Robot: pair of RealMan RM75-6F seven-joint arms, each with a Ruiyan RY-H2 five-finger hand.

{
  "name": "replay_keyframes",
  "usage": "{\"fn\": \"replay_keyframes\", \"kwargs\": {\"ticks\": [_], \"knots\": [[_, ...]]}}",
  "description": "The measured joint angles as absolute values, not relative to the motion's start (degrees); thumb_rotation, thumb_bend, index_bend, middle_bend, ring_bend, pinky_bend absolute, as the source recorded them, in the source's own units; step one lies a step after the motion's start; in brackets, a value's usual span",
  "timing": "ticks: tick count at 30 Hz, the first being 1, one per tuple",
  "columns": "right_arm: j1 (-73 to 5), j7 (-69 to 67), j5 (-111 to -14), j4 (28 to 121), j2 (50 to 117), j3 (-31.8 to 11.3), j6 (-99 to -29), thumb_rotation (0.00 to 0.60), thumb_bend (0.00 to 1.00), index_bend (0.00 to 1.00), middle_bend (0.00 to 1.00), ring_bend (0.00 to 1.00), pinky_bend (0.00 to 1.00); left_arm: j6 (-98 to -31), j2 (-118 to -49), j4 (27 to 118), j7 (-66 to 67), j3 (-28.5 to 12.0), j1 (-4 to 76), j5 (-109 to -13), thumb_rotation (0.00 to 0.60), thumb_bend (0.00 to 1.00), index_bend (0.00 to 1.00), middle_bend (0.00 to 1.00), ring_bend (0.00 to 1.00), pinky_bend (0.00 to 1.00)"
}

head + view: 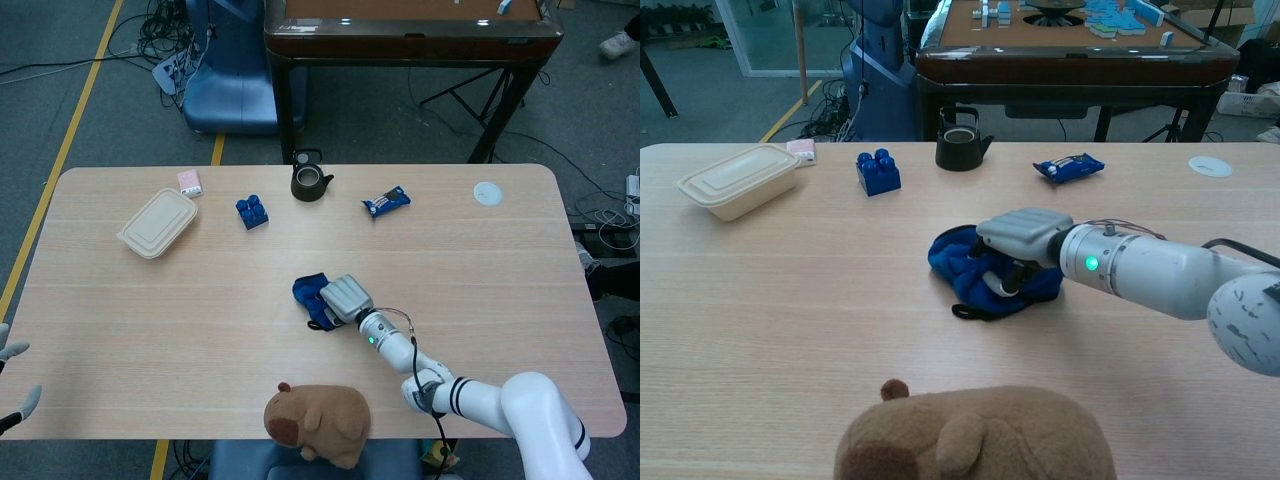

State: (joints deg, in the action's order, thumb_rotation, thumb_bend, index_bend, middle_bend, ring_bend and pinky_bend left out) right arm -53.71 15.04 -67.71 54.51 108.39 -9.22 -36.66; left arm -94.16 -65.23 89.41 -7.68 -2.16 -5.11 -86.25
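At the lower left edge of the head view the left hand (14, 385) shows only as fingertips spread apart, holding nothing, well off from everything. Near mid-frame the blue cloth (970, 268) lies bunched on the counter (500, 290), with the right hand (1018, 240) lying palm-down on it, fingers curled into its folds. The soft fabric could slip free if that hold is shallow. The chest view shows those fingers tucked underneath; the head view shows only the hand's back.

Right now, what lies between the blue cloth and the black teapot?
Only bare tabletop lies between the blue cloth and the black teapot; the head view shows it.
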Motion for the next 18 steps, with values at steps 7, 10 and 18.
{"fn": "replay_keyframes", "kwargs": {"ticks": [7,10,18], "knots": [[-53.89,16.66,-63.77,49.79,107.92,-11.85,-36.88,0.6,0.66,0.65,0.65,0.57,0.71,-94.32,-65.16,89.45,-7.71,-2.14,-5.2,-86.29,0.6,0.28,0.26,0.09,0.06,0.06],[-53.98,16.39,-62.05,49.05,107.71,-13.72,-37.49,0.6,0.66,0.65,0.65,0.57,0.71,-94.28,-65.19,89.44,-7.71,-2.12,-5.18,-86.33,0.6,0.28,0.26,0.09,0.06,0.06],[-54.92,13.46,-59.96,48.49,107.26,-18.95,-41.54,0.6,0.65,0.65,0.61,0.53,0.65,-94.52,-65.0,89.87,-7.38,-2.11,-5.24,-86.48,0.6,0.28,0.26,0.09,0.06,0.06]]}}
